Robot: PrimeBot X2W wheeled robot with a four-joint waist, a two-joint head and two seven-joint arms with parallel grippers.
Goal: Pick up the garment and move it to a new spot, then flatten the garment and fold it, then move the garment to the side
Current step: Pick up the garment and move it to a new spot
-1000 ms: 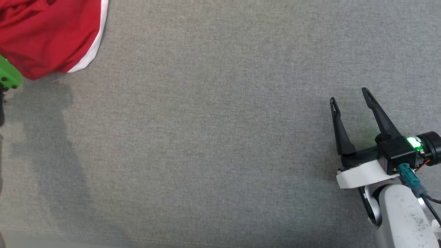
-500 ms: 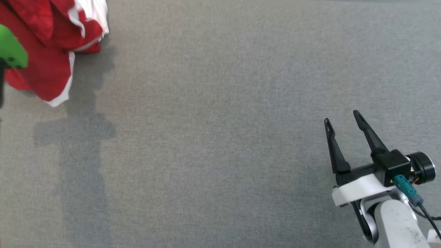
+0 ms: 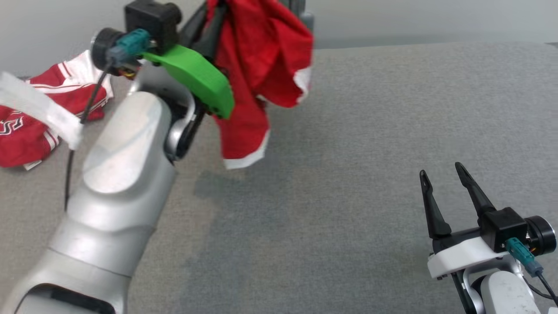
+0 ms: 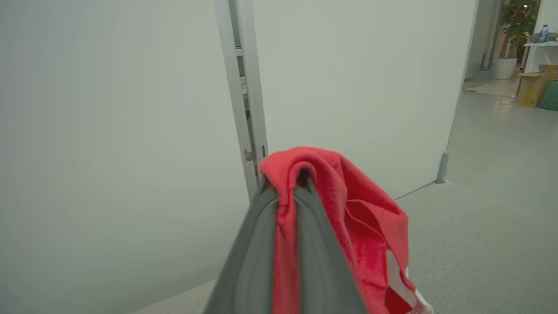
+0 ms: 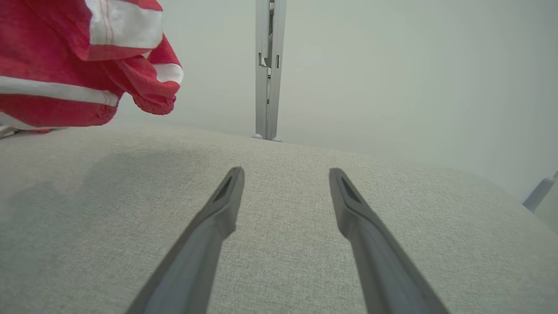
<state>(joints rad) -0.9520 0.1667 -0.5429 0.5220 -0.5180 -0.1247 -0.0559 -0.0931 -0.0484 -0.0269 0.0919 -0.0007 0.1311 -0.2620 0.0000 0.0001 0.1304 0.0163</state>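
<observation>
A red garment (image 3: 257, 65) with white trim hangs in the air over the far left part of the grey table (image 3: 370, 131), bunched and dangling. My left gripper (image 3: 213, 17) is raised high and shut on its top fold; in the left wrist view the cloth (image 4: 366, 218) drapes over the closed fingertips of this gripper (image 4: 285, 183). My right gripper (image 3: 440, 170) rests low at the near right, open, nothing between its fingers (image 5: 226, 200). Red cloth with white stripes (image 5: 65, 65) shows at the upper left of the right wrist view.
A second red and white garment (image 3: 30, 126) lies crumpled on the table at the far left, behind my left forearm (image 3: 122, 174). The table's far edge meets a pale wall with an upright post (image 5: 269, 65). Open grey surface spreads between the two arms.
The head camera has tilted up. My left arm has swung in from the left, carrying the red garment higher and towards the middle. The right gripper stays open.
</observation>
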